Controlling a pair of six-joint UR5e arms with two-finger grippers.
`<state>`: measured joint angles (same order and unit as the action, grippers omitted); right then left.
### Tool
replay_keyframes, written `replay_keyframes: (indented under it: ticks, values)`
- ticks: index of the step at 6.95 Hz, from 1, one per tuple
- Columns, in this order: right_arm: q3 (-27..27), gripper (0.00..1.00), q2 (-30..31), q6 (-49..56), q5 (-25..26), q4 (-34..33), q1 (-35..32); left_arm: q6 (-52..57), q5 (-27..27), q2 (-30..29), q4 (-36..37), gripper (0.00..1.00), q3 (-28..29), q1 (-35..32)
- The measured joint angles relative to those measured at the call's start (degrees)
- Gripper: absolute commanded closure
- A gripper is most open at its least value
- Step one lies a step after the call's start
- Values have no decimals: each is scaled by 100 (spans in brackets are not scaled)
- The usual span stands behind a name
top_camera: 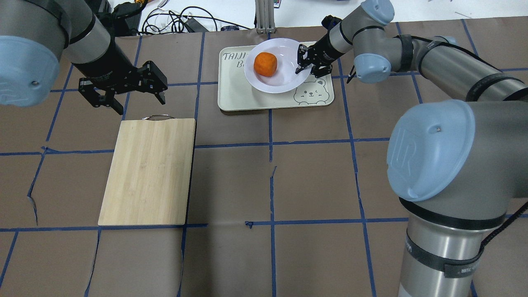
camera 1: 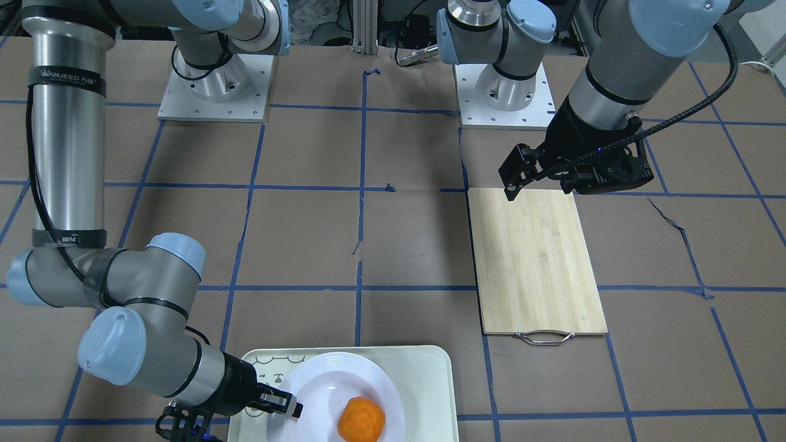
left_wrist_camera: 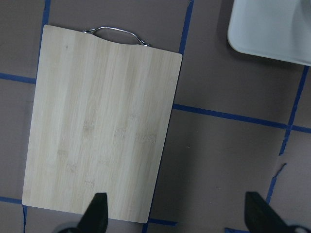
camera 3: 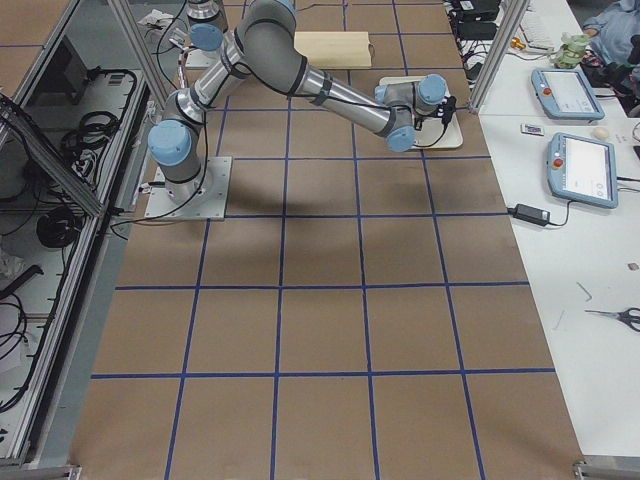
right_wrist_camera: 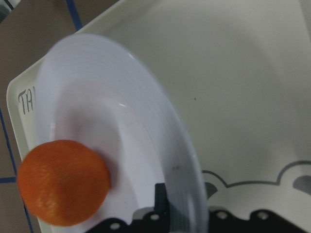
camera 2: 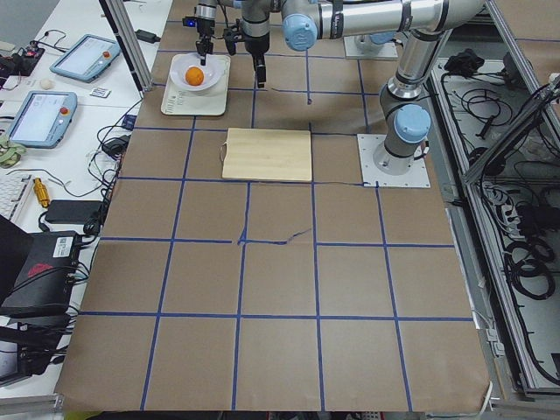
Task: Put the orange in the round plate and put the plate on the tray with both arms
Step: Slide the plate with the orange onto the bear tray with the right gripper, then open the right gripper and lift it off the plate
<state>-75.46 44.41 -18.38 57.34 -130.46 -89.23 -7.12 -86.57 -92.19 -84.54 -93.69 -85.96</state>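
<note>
Brown paper crossed by blue tape lines covers the counter (top_camera: 313, 177), and in the overhead view the tray (top_camera: 247, 101), pale cream-green with rounded corners and a grey bear drawing (top_camera: 309, 93), lies toward 12 o'clock. On it is the round plate (top_camera: 284, 82), glossy white with a wide ridged rim, overlapping the tray's far edge. The orange (top_camera: 265, 64), bright and dimpled, rests in the plate's shallow centre. The right hand (top_camera: 306, 66) pinches the plate's rim at 3 o'clock, one black finger inside the rim, so the orange lies at the hand's 9 o'clock, apart from the fingers. The left hand (top_camera: 138, 101) hangs spread wide and holds nothing, at the 12 o'clock end of a pale wooden cutting board (top_camera: 148, 171), near its metal handle (top_camera: 156, 117), well apart from the tray.
</note>
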Motion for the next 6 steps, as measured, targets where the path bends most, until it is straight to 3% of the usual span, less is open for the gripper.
replay_keyframes:
  ticks: [1, 3, 6]
  values:
    - [-43, 2, 35, -28, 33, -12, 0, 19, 0, 3, 0, 0, 0, 0]
    - [159, 0, 304, -8, 346, 216, 7, 483, 2, 82, 2, 0, 8, 0]
    - [757, 0, 1092, 550, 1837, 1590, -6, 832, -2, 308, -46, 0, 19, -8]
